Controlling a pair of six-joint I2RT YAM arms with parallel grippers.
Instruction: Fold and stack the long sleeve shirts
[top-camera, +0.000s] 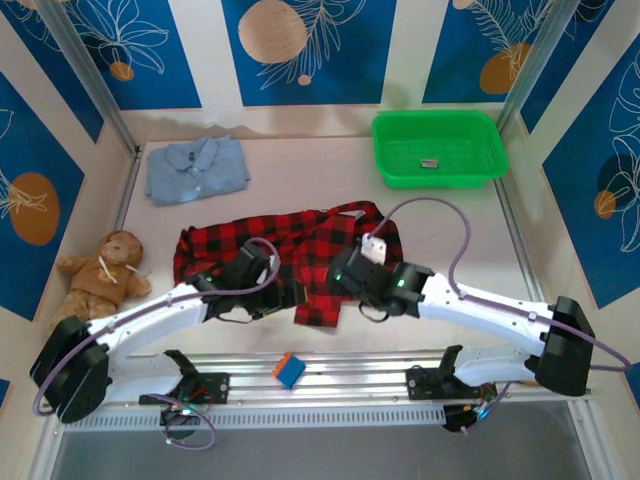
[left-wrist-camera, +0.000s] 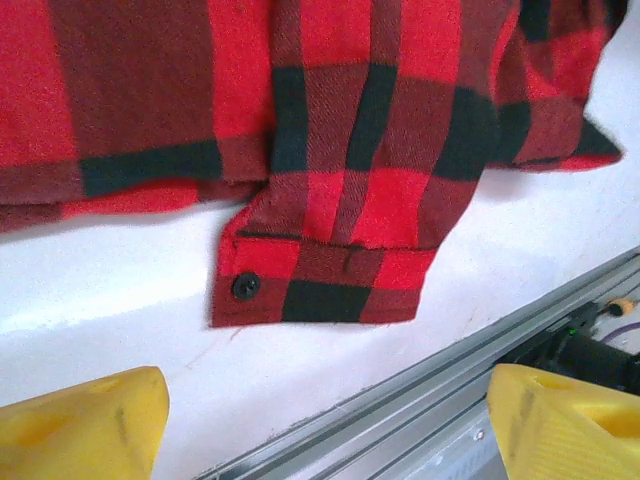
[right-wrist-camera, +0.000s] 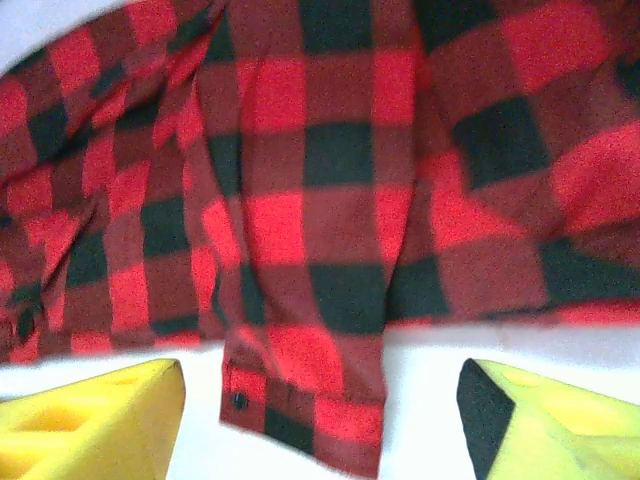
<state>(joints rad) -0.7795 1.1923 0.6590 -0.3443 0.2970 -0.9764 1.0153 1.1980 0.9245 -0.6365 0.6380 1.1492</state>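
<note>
Rumpled checked flannel shirt (top-camera: 305, 242) lies centrally; blue shirt (top-camera: 195, 168) folded far left.

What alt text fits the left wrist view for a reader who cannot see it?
A red-and-black checked flannel shirt lies across the top on a white table, one sleeve cuff with a dark button nearest the camera. The left gripper is open, its yellow fingers at the bottom corners, holding nothing; a metal rail crosses the lower right.
</note>
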